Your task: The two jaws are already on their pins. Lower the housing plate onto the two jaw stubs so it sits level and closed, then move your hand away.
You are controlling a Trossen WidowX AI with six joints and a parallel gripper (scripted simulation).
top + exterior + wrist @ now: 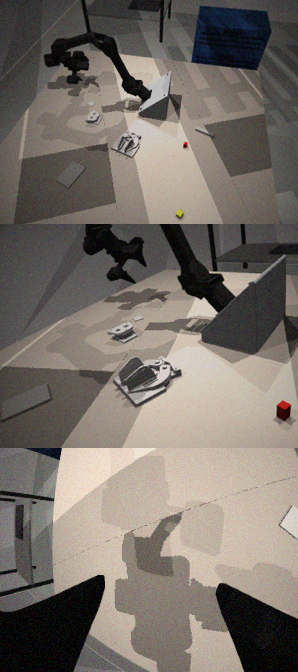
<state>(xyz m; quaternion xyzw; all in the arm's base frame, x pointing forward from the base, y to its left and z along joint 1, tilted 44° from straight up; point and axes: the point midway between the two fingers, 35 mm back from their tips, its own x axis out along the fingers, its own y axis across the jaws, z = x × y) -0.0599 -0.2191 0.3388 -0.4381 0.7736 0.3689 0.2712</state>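
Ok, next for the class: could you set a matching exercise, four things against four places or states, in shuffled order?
Things
1. Gripper
2. Red cube
3. Yellow cube
4. Two-holed piece

Places or states
A. Nearest the top view's bottom edge
B. Between the small white square and the jaw assembly
C. Open, above the table
D. Right of the jaw assembly in the top view, roughly level with it

Pairs: 1-C, 2-D, 3-A, 4-B
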